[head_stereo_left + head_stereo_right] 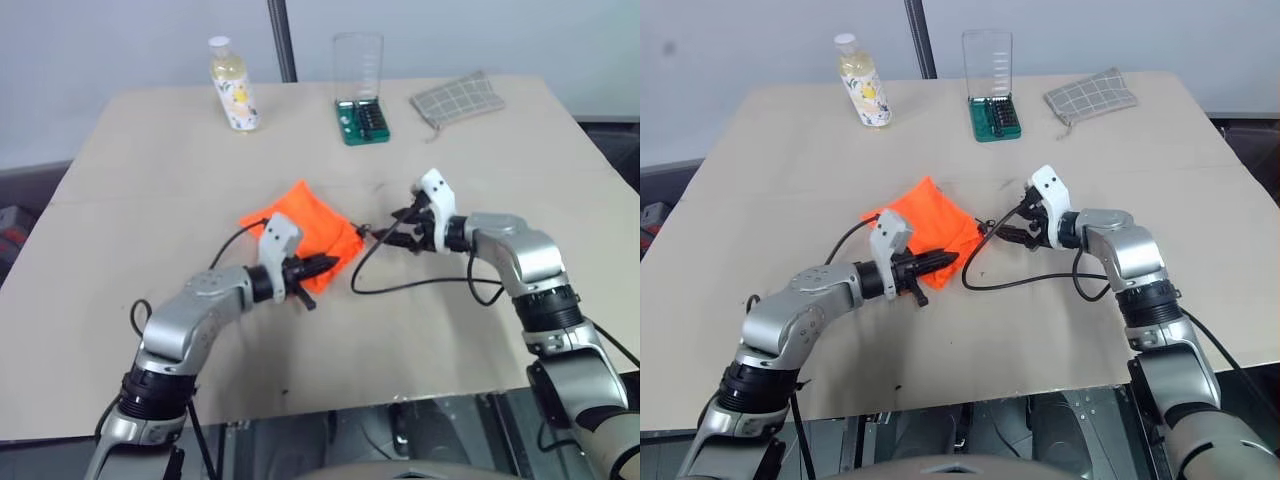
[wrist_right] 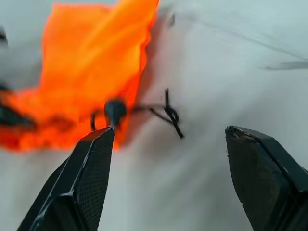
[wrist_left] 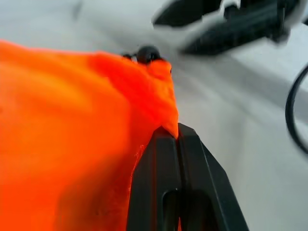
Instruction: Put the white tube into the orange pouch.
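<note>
Left eye view: we find the orange pouch lying on the desk at centre frame. The left gripper comes in from the lower left with its fingers closed on the pouch's near edge. The right gripper sits just right of the pouch, fingers spread and empty, pointing at the pouch's drawstring end. Along the top of the frame stand a yellowish bottle, a clear box with a green base and a grey checked cloth, all well apart from the work. We cannot locate the white tube on the desk.

Right eye view: the same arrangement holds. A loose black cable loops across the desk below the right gripper.

Left wrist view: the two fingers are pressed together with orange fabric pinched between their tips. A black cord stopper shows at the pouch's corner in the upper middle of the frame.

Right wrist view: the fingers stand wide apart at the lower corners with nothing between them. The pouch fills the upper left, and its knotted black drawstring trails to mid-frame.

Assessment: we see no tube in either gripper or on the desk. It may already sit inside the pouch, which would leave only release; this we cannot confirm.
</note>
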You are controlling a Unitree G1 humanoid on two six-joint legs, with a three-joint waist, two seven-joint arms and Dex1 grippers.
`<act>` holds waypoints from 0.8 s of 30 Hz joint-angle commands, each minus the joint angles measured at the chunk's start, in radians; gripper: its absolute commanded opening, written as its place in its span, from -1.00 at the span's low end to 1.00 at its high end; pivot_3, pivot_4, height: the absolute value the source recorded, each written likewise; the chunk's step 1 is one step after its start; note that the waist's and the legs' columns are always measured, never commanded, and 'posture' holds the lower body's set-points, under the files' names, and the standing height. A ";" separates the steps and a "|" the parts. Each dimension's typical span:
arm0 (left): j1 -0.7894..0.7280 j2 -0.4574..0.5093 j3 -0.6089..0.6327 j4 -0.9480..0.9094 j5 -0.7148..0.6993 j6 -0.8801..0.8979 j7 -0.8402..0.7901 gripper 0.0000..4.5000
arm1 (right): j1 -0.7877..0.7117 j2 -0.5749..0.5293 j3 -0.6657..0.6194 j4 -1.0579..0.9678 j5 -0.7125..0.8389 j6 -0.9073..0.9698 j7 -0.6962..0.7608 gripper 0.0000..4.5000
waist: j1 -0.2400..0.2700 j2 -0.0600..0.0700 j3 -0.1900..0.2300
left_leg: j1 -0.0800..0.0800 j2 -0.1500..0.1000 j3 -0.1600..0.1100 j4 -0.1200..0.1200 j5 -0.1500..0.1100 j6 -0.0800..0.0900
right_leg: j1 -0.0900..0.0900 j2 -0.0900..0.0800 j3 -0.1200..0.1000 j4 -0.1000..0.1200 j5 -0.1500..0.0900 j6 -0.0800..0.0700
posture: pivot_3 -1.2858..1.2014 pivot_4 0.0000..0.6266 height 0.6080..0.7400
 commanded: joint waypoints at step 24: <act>0.024 0.020 0.021 -0.054 0.016 -0.009 0.003 -1.00 | -0.042 0.111 0.126 0.482 -0.274 -0.738 -0.051 0.04 | -0.009 0.000 0.000 | 0.007 0.000 0.001 0.000 0.000 0.000 | 0.006 0.001 0.001 0.000 0.000 0.000 | 0.03 -0.52 1.00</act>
